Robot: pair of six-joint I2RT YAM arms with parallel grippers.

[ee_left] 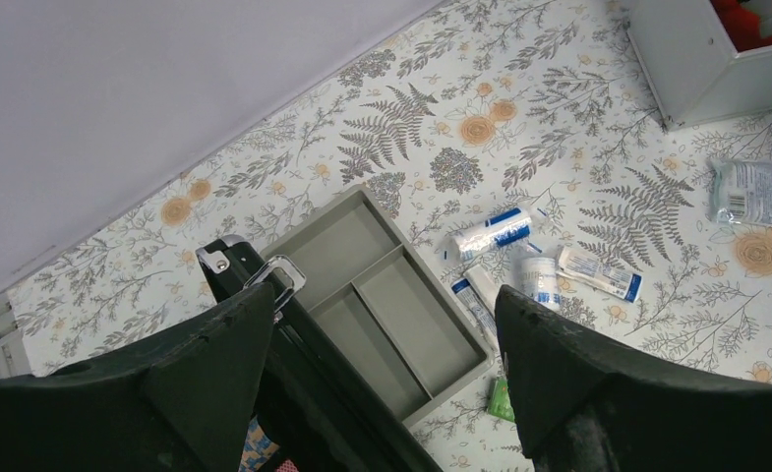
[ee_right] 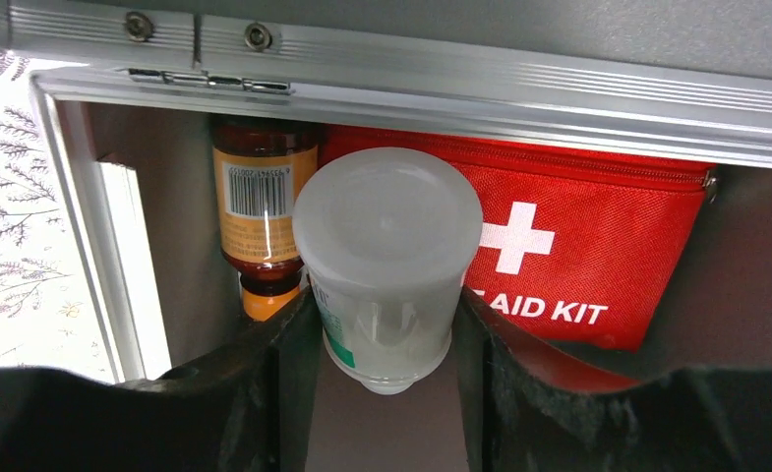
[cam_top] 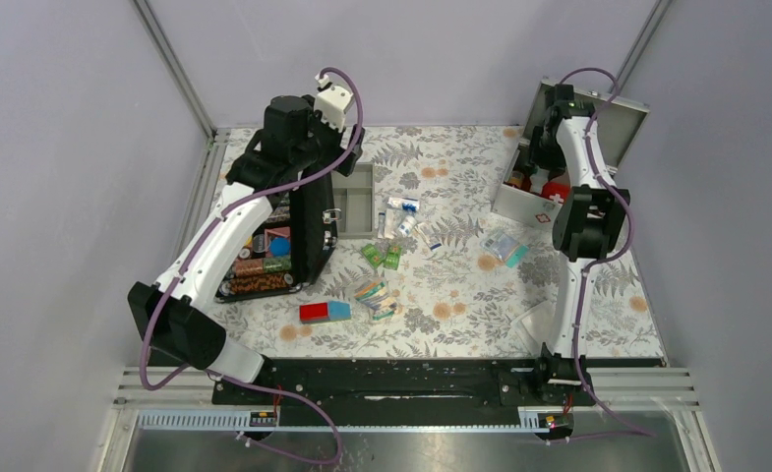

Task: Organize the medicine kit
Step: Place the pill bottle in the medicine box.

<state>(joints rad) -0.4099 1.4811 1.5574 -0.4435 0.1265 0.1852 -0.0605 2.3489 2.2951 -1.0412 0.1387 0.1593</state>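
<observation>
At the far left of the fern-patterned table [cam_top: 460,157] stands an open black case [cam_top: 298,231] with colourful contents, and the left arm reaches over it. The left gripper [ee_left: 382,324] hangs above the case's latched edge with its jaws spread wide and nothing between them. Just to the right of the case, touching or nearly touching it, lies a grey divided tray [cam_top: 358,202] whose compartments hold nothing. Right of the tray a few white and blue tubes [ee_left: 490,234] lie loose, with green packets [cam_top: 382,257] nearer the arms and a red and blue box [cam_top: 325,312] closer still. A clear plastic bag [cam_top: 505,246] sits further right on the cloth. The medicine kit [cam_top: 529,205] stands at the far right corner of the table, its lid [cam_top: 623,123] thrown back and a small red cross on its front wall. The right arm bends down into the kit. Seen from the right wrist, the right gripper [ee_right: 386,329] is inside the box, partly closed, its fingers [ee_right: 264,393] pressed on both sides of a translucent white plastic bottle [ee_right: 386,236]. Behind the bottle on the left an amber bottle [ee_right: 264,202] with a barcode label lies against the kit's wall, and on the right is a red first-aid pouch [ee_right: 598,246] with a white cross
</observation>
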